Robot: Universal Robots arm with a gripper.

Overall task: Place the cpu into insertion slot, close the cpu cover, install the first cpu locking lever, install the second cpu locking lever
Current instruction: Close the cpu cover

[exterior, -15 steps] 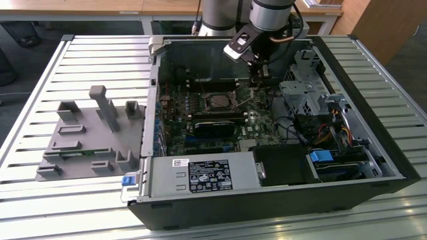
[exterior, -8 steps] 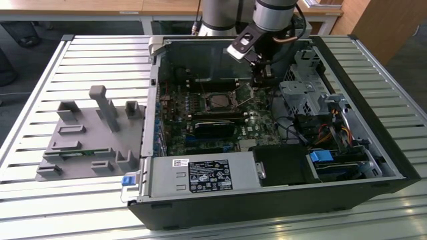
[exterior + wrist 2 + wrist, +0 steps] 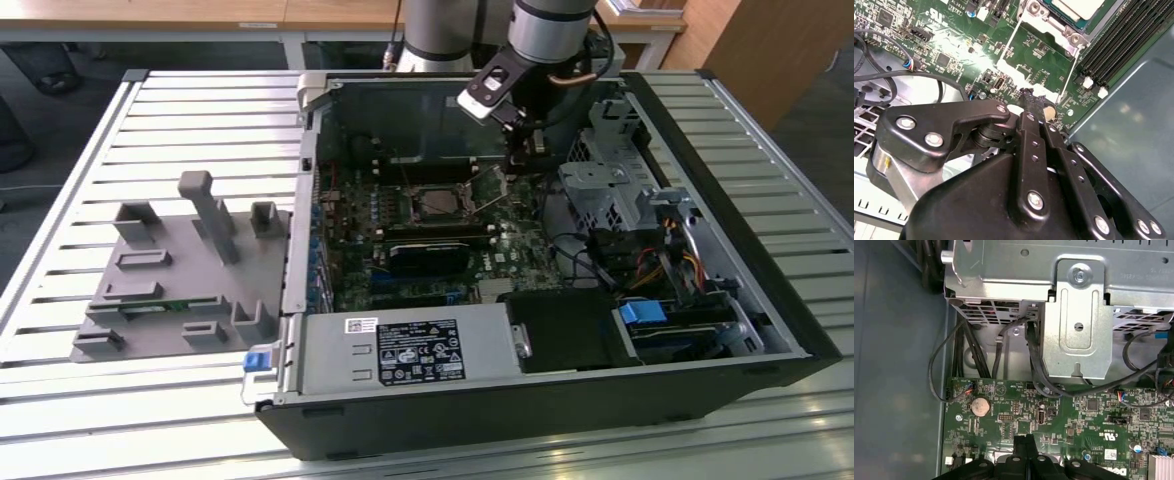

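1. At the exterior view's left, a grey plastic stand point(image 3: 187, 265) sits on the slatted table point(image 3: 80, 150), beside the open computer case point(image 3: 534, 410).
2. Inside the case, the insertion slot point(image 3: 416, 203) is in the middle of the green board point(image 3: 354, 235).
3. In the second wrist view, the cpu point(image 3: 1076, 6) lies in the slot, with the silvery cpu cover point(image 3: 1070, 36) around it.
4. Two thin wire levers point(image 3: 1008, 42) stick out from the slot over the board.
5. The claw point(image 3: 517, 170) hangs just right of the slot. Its fingers point(image 3: 1019, 445) are pressed together with nothing in them. The tips are close above the board, between the lever ends.
6. A metal drive box point(image 3: 607, 190) stands further right.
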